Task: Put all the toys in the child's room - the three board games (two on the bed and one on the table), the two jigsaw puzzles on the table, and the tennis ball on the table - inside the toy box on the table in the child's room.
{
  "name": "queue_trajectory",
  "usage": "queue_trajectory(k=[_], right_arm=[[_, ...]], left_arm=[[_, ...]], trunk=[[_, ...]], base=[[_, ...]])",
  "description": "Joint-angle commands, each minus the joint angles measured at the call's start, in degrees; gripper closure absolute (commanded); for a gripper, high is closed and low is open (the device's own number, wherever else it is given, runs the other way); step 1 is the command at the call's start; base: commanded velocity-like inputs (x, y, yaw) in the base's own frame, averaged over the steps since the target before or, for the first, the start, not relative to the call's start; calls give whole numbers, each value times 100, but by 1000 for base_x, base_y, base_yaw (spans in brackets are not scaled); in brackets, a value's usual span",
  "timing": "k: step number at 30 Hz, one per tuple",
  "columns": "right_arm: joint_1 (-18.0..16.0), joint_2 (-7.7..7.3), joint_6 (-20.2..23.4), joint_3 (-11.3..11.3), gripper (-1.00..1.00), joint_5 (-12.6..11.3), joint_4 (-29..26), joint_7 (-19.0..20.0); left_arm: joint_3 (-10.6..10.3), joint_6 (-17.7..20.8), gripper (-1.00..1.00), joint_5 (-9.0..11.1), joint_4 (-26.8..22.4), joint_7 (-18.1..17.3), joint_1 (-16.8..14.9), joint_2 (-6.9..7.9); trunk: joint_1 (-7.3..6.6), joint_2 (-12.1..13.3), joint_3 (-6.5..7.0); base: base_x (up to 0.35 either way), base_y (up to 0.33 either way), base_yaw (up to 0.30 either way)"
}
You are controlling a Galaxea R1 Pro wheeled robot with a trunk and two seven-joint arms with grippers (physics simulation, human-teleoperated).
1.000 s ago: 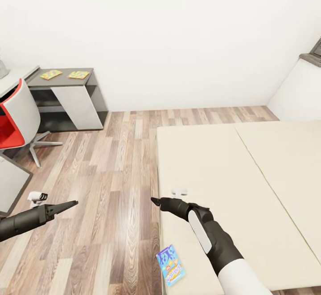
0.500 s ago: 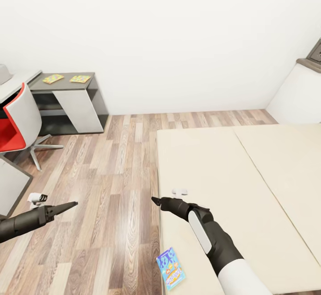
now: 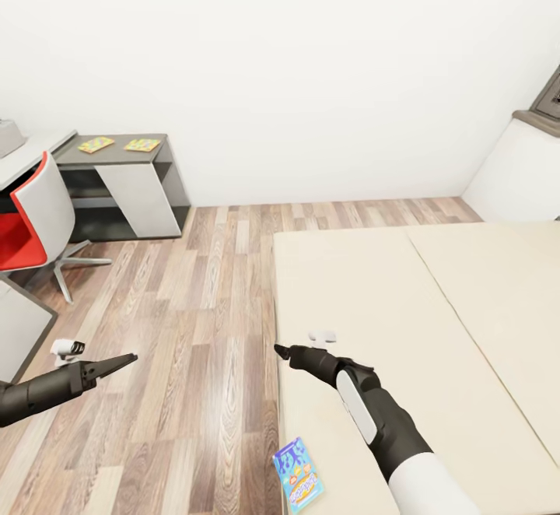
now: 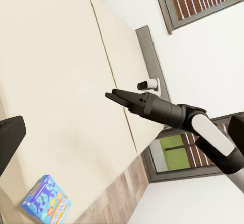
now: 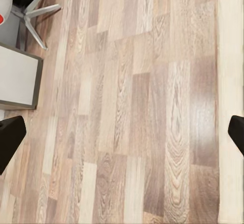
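A blue board game [image 3: 298, 474] lies flat at the near corner of the cream bed [image 3: 404, 305]; the left wrist view shows the same board game [image 4: 46, 201]. Two jigsaw puzzles [image 3: 96, 143] [image 3: 142, 144] lie side by side on the dark grey lower part of the table [image 3: 117, 155]. A corner of the light grey toy box [image 3: 8, 136] shows at the far left edge. My right gripper [image 3: 284, 352] hovers over the bed's left edge, beyond the board game, open and empty. My left gripper [image 3: 124, 361] hangs over the wood floor, open and empty.
A red and white swivel chair [image 3: 31, 219] stands in front of the table. A white panel with a dark rim [image 3: 19, 320] juts in at the left. A white wall with a window stands by the bed's far right. Wood floor [image 3: 202, 305] runs between bed and table.
The whole picture has shifted slightly, so the camera has moved; the table and chair sit a bit lower and further right in view. The right arm has shifted a little to the right; the left arm has barely moved.
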Motion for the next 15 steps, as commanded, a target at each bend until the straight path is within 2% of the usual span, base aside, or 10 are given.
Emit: queue_trajectory(k=[1,15], right_arm=[[-3,-11,18,-5,-100,-27,-1,5],[-3,-55,-29,-8,-100,-21,13,18]], left_arm=[[-2,61,-100,-3,0,-25,-3,-1],[-8,64,-100,-10,4,-25,-3,-5]], trunk=[[3,-9,1],[3,-9,133]], base=[[0,0,0],[0,0,0]])
